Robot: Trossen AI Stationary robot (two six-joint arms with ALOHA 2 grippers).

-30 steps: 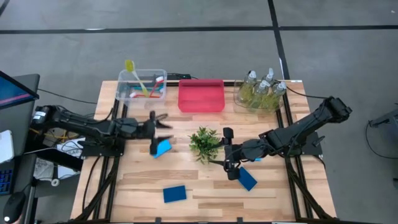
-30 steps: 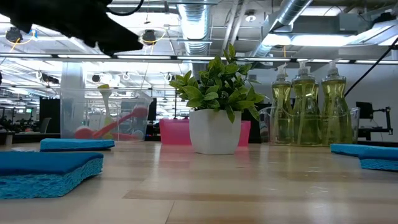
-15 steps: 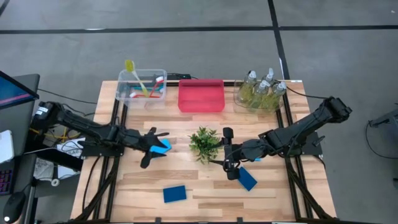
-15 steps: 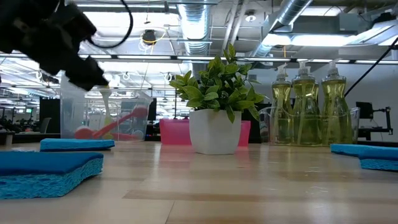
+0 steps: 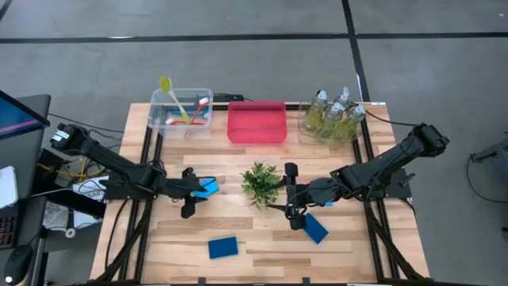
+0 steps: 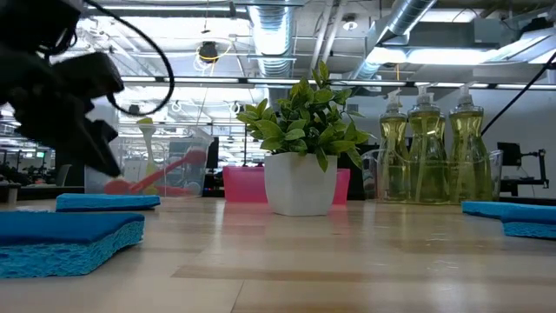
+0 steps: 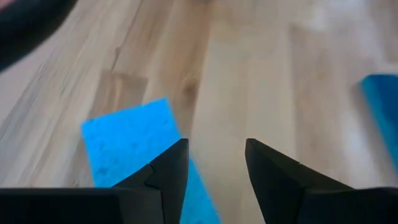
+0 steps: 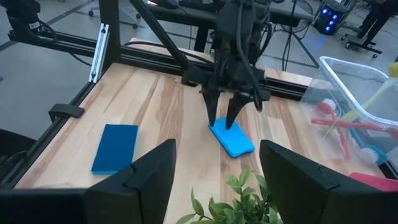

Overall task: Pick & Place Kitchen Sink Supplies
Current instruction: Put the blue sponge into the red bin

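ok, your left gripper hangs part-open over the flat bright-blue rectangular sponge, nothing gripped; right gripper open, empty, by the blue sponge at right.

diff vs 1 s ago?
The left gripper has swung from pointing toward the plant down over the light blue sponge left of the plant; its left finger is now above it, the right one above bare table, not clamped. That sponge hasn't moved. The right gripper, open beside the sponge at right, the front sponge and the bins are unchanged.
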